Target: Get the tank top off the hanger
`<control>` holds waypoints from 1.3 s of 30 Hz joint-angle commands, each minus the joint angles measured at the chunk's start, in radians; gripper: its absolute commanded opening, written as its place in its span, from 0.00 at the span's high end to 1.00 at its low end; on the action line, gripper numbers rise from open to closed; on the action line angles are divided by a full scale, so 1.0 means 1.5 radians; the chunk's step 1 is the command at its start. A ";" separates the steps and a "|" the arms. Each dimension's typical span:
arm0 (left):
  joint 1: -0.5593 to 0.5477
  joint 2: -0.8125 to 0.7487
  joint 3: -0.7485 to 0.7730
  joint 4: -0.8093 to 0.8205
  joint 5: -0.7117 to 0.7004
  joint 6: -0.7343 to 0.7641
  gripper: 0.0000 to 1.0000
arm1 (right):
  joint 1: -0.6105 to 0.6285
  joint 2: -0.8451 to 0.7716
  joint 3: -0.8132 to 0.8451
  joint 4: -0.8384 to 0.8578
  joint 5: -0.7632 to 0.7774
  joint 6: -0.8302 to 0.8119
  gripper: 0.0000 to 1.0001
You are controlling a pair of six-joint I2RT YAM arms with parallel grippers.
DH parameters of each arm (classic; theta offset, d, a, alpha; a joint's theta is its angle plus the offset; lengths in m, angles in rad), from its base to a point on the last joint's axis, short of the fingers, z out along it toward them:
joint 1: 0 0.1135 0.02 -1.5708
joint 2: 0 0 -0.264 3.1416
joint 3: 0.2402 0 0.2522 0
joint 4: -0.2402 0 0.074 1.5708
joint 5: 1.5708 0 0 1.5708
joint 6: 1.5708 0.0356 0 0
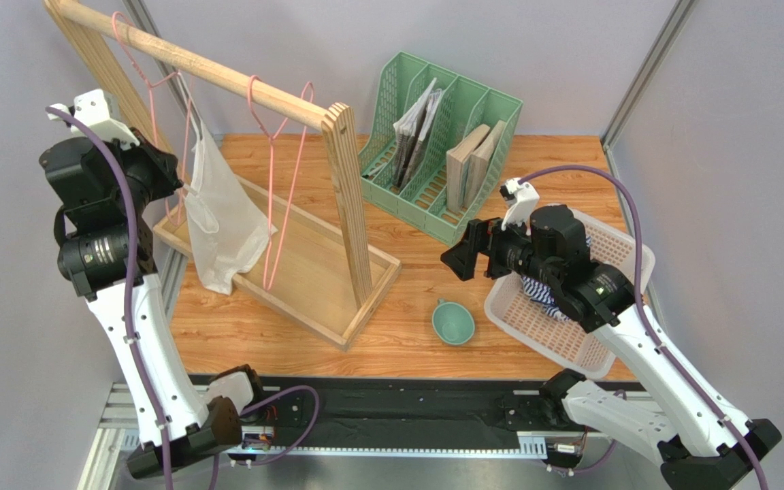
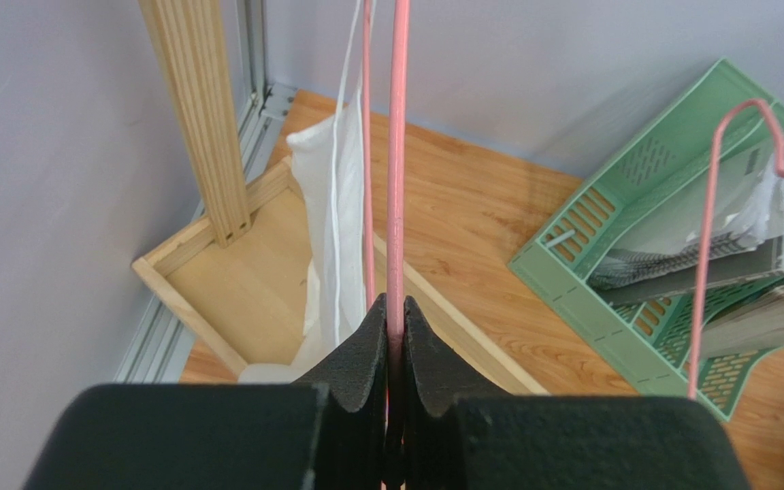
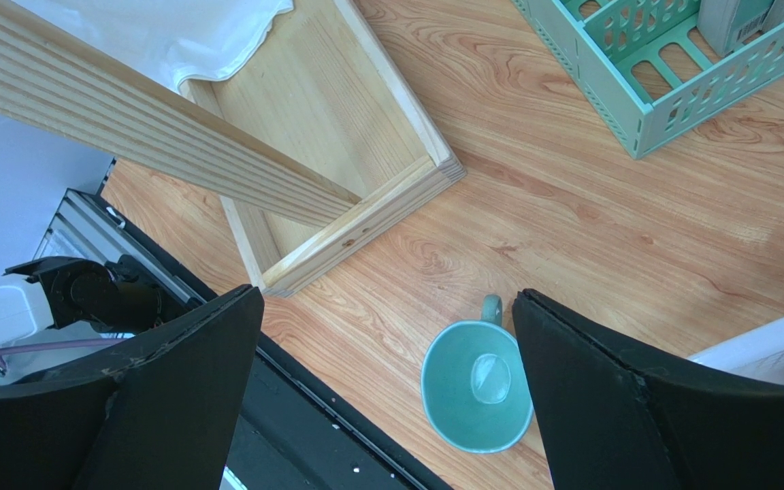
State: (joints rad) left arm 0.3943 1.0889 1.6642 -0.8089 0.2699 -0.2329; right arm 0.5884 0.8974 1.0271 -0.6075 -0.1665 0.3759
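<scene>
at the left end of the wooden rack (image 1: 224, 74), the left gripper (image 2: 394, 332) is clamped on the wire of the pink hanger (image 2: 398, 153), so the bracing step looks done. next the white tank top (image 2: 327, 204), draped just beside that wire, needs sliding off, likely by the right gripper (image 3: 381, 311), spread wide and well apart.
</scene>
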 commanded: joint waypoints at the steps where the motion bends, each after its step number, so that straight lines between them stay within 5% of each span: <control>1: 0.008 -0.059 0.039 0.013 0.005 -0.048 1.00 | 0.002 0.001 0.007 0.027 0.000 -0.008 0.00; 11: 0.008 -0.144 0.021 -0.021 -0.026 -0.092 1.00 | 0.002 0.017 0.014 0.028 -0.004 -0.002 0.00; 24: 0.008 -0.327 -0.213 -0.057 -0.138 -0.164 1.00 | 0.002 0.049 0.034 0.031 0.007 0.019 0.00; 39: 0.009 -0.303 -0.492 0.167 0.311 -0.198 1.00 | 0.002 0.165 0.083 0.119 -0.005 0.046 0.00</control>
State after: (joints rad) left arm 0.4004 0.6121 0.9779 -0.7341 0.4793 -0.4911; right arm 0.5884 1.1061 1.1015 -0.5537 -0.1562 0.4202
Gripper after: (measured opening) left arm 0.060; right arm 0.998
